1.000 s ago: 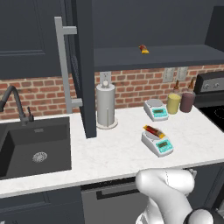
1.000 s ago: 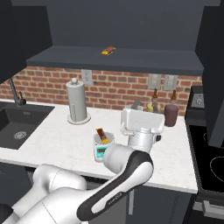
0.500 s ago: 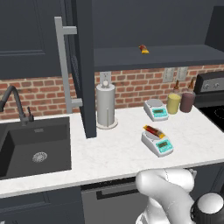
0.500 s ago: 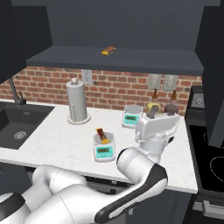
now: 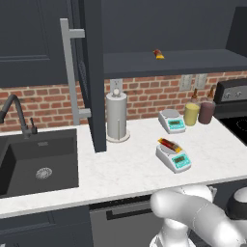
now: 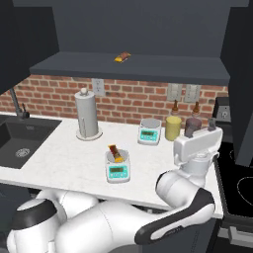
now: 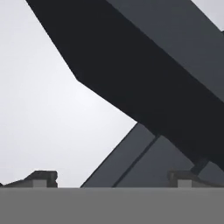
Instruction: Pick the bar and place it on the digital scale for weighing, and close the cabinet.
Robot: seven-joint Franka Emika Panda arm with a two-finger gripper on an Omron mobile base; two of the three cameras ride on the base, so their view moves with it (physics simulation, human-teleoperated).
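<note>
The bar (image 5: 169,144), slim, dark red-brown with an orange end, lies flat on the round silver pan of the nearer scale (image 5: 173,157), its long axis running diagonally across the pan, well left of the gripper (image 6: 197,148). The cabinet (image 5: 91,72) door stands open, its silver bar handle (image 5: 71,77) vertical. The white arm folds low; its fingertips (image 7: 41,178) stand wide apart, empty, facing dark panels.

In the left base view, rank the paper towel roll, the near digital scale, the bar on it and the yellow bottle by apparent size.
1. paper towel roll
2. digital scale, though it sits nearer the camera, which flatters it
3. yellow bottle, farther back, so its gap to the scale is unsure
4. bar, clearly smallest
</note>
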